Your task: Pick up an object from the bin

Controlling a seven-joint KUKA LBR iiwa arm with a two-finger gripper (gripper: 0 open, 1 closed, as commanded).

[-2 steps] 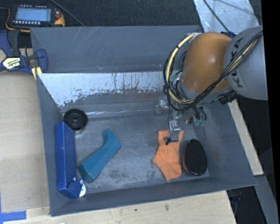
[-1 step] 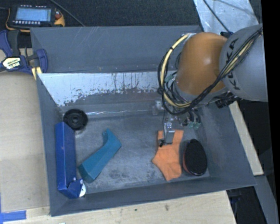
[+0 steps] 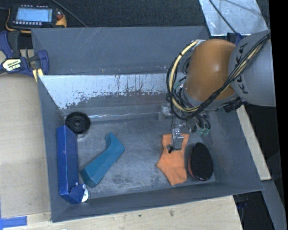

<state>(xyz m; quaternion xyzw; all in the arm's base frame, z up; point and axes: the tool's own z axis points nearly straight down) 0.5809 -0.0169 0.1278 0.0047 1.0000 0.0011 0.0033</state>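
One gripper [image 3: 175,140], low in the right half of the grey bin [image 3: 131,83], set over the upper end of an orange cloth [image 3: 172,168]. At the cloth or just above it; contact not certain. How wide open: cannot tell. Nothing seen held.

Orange cloth: crumpled, flat on the floor toward the bin's near right corner. Just beside it, on the side toward the right wall, a black oval thing [image 3: 200,162], touching the cloth's edge or nearly so.

Further out, bare floor through the middle. Then a teal angled piece [image 3: 104,161], bent like an elbow, its lower end close to a long blue bar [image 3: 66,160] laid along the left wall. Black round disc [image 3: 77,122] by the far left corner, just off the bar's far end.

Progress, as a judgement: early. Descent over the cloth apparently done; no grasp confirmed, nothing raised, all five things down on the floor. Left to do: close on a thing, lift it clear of the bin. Limp cloth likely to bunch or slip; black oval close enough to be nudged.
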